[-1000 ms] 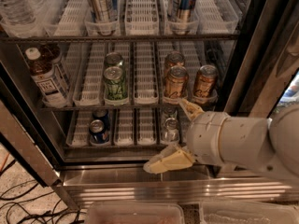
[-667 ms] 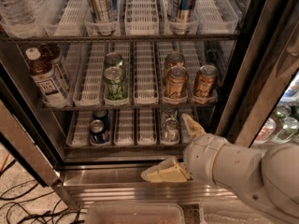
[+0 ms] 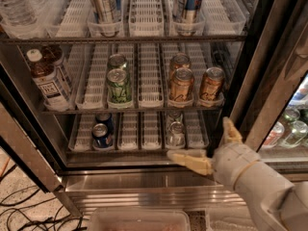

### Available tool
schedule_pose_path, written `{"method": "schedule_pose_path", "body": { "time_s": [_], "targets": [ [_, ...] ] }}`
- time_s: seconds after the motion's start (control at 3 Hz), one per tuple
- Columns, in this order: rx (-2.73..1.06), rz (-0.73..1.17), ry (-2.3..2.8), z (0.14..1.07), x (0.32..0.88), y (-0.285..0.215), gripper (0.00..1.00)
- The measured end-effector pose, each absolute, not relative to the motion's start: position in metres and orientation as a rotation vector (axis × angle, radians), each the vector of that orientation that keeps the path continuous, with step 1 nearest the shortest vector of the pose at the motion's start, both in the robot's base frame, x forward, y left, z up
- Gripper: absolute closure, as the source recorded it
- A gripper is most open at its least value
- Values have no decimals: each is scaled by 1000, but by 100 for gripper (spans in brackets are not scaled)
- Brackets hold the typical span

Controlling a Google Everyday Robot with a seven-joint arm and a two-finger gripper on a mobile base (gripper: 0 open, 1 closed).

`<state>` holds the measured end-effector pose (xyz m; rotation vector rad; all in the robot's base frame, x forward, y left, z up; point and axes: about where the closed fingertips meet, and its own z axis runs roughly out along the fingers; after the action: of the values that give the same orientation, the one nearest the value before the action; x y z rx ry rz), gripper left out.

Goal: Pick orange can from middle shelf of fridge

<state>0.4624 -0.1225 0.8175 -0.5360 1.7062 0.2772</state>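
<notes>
Three copper-orange cans stand on the middle shelf (image 3: 144, 110) of the open fridge (image 3: 255, 76): one at the front (image 3: 181, 85), one behind it (image 3: 179, 61), and one further right (image 3: 211, 83). My gripper (image 3: 211, 148) is below and right of them, in front of the bottom shelf near the fridge's right frame. It is open and empty, with one tan finger (image 3: 188, 159) pointing left and the other (image 3: 231, 130) pointing up. It touches no can.
Two green cans (image 3: 119, 84) and brown tea bottles (image 3: 46, 78) share the middle shelf. Blue cans (image 3: 101, 134) and silver cans (image 3: 175, 133) stand on the bottom shelf. Tall slim cans (image 3: 105, 3) are on the top shelf. A clear bin (image 3: 139, 220) sits on the floor; cables lie at left.
My gripper and arm have dropped and drawn back to the right, away from the orange cans. The cans have not moved.
</notes>
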Motion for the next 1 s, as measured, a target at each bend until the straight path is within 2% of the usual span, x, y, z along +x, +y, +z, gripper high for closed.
{"method": "schedule_pose_path", "body": {
  "time_s": [0.33,0.67,1.0],
  "targets": [
    [-433,87,1644,832,462,-181,0],
    [-442,-35,1575,835,453,-179,0],
    [-422,-77,1513,857,456,-177,0]
  ]
}}
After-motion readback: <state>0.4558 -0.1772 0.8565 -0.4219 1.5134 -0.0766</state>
